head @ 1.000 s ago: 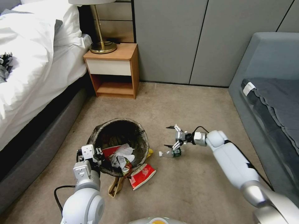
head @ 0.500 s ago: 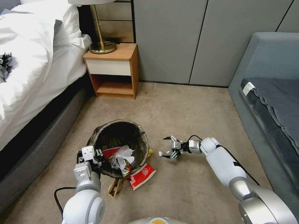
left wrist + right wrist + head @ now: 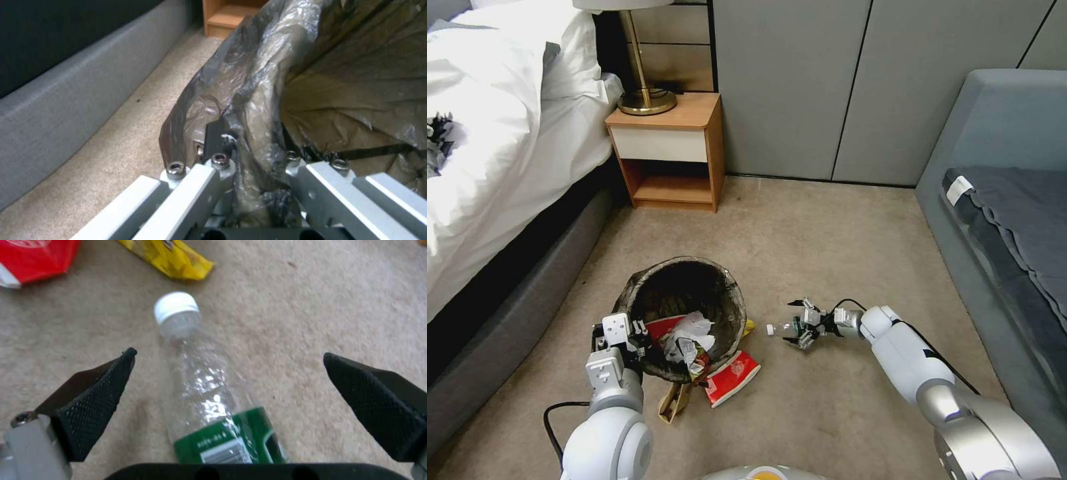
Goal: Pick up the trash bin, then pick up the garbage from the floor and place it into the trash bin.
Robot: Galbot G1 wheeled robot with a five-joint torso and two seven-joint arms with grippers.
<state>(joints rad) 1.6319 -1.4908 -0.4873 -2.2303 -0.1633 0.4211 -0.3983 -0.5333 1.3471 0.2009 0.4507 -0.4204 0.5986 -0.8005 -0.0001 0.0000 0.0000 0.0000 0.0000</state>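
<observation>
The trash bin [image 3: 720, 293], lined with a dark crinkled bag, hangs tilted over the floor [image 3: 827, 233], with a red packet and white tissue [image 3: 692, 328] inside. My left gripper [image 3: 620, 331] is shut on its near rim; in the left wrist view the gripper [image 3: 247, 156] pinches the bag-covered rim [image 3: 249, 83]. A clear bottle [image 3: 779, 329] with a green label lies on the carpet right of the bin. My right gripper [image 3: 802, 325] is low over it and open. The right wrist view has the bottle [image 3: 200, 386] lying between the two spread fingers [image 3: 98, 400] of the gripper [image 3: 229, 353].
More garbage lies below the bin: a red-and-white packet [image 3: 732, 377], a brown paper bag [image 3: 672, 400] and a yellow wrapper [image 3: 748, 327]. A bed [image 3: 487, 167] runs along the left, a nightstand [image 3: 670, 150] stands behind, and a grey sofa [image 3: 1007, 200] is on the right.
My right gripper has come down and back toward me, from above and beyond the bottle to straddling it at floor level. The left arm and the bin have barely moved.
</observation>
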